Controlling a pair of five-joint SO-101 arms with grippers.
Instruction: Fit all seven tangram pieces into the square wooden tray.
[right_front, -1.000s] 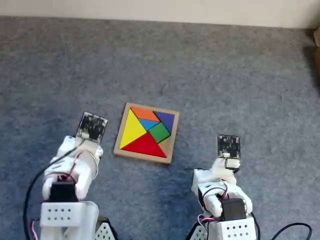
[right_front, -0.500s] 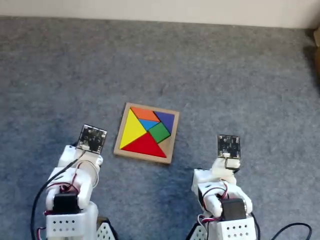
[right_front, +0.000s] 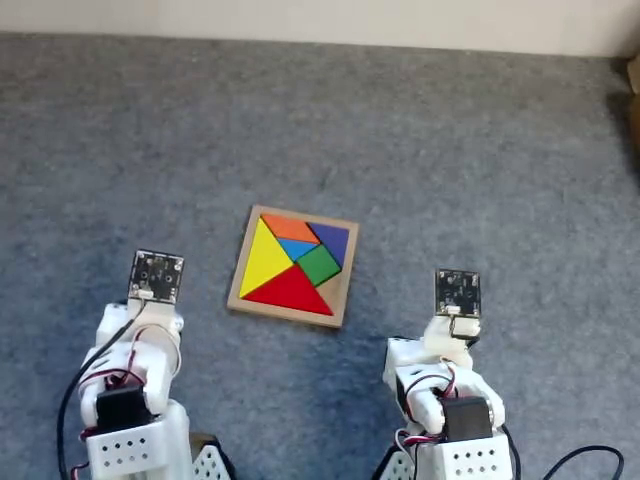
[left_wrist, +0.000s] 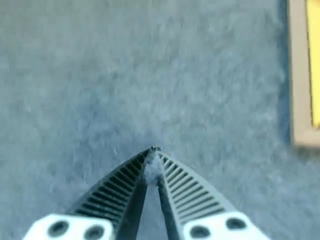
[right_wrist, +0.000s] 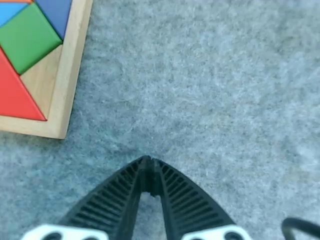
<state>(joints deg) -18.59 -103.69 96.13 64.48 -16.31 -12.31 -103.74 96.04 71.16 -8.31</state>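
Left wrist view: left gripper (left_wrist: 152, 151) jaws pressed tip to tip, nothing between them, over grey carpet (left_wrist: 100, 75). Right gripper (right_wrist: 148, 162) likewise closed and empty. High view: left arm (right_front: 130, 370) sits at 7 o'clock from the square wooden tray (right_front: 286, 311), right arm (right_front: 440, 385) at 4 o'clock, both apart from it. Inside the tray: yellow triangle (right_front: 263, 262) at 9 o'clock, red triangle (right_front: 292, 290) at 6, green square (right_front: 320, 265) at 3, orange piece (right_front: 288, 227) at 12, small blue triangle (right_front: 297, 247) centre, dark blue piece (right_front: 335, 240) at 2. Bare wooden triangle (right_wrist: 42, 82) at the 4 o'clock corner.
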